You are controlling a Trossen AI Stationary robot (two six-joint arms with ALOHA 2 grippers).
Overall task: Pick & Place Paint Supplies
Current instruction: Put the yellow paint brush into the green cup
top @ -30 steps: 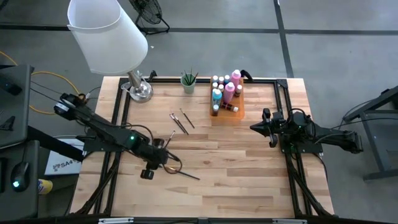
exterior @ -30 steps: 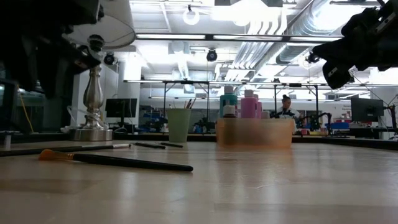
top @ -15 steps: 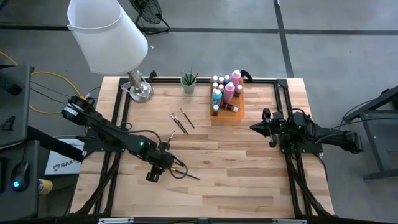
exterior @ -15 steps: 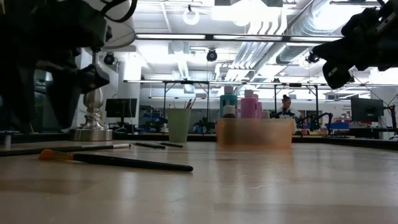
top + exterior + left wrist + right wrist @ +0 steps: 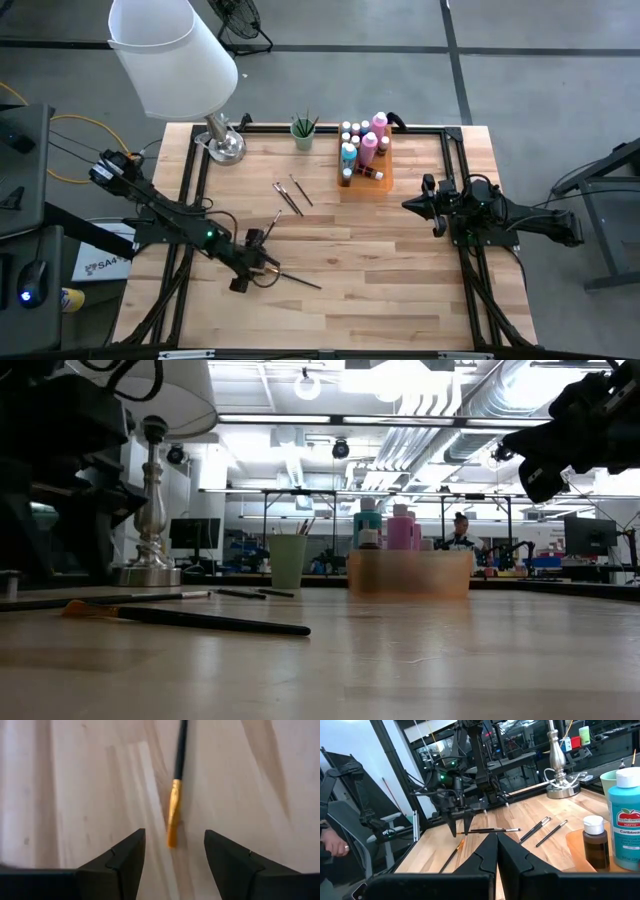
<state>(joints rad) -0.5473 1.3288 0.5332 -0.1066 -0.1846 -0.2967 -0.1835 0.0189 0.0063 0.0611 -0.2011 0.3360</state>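
Note:
A dark-handled paintbrush [image 5: 295, 278] with an orange bristle tip [image 5: 173, 820] lies flat on the wooden table near its front left. My left gripper [image 5: 173, 840] is open and points down at a slant, one finger on each side of the bristle tip, touching nothing. More brushes [image 5: 288, 196] lie loose toward the middle. The small paint bottles [image 5: 362, 143] stand in an orange plastic holder [image 5: 372, 183] at the back. My right gripper [image 5: 496, 846] is shut and waits level at the right side [image 5: 418, 204].
A white lampshade [image 5: 170, 55] on a silver base [image 5: 225, 146] stands at the back left corner. A green cup [image 5: 303, 133] holding brushes stands beside the holder. A black frame [image 5: 455, 150] edges the table. Bare wood lies between the two arms.
My left gripper has come down toward the table and tipped further downward, ending over the orange end of the near brush. The brush has stayed where it was.

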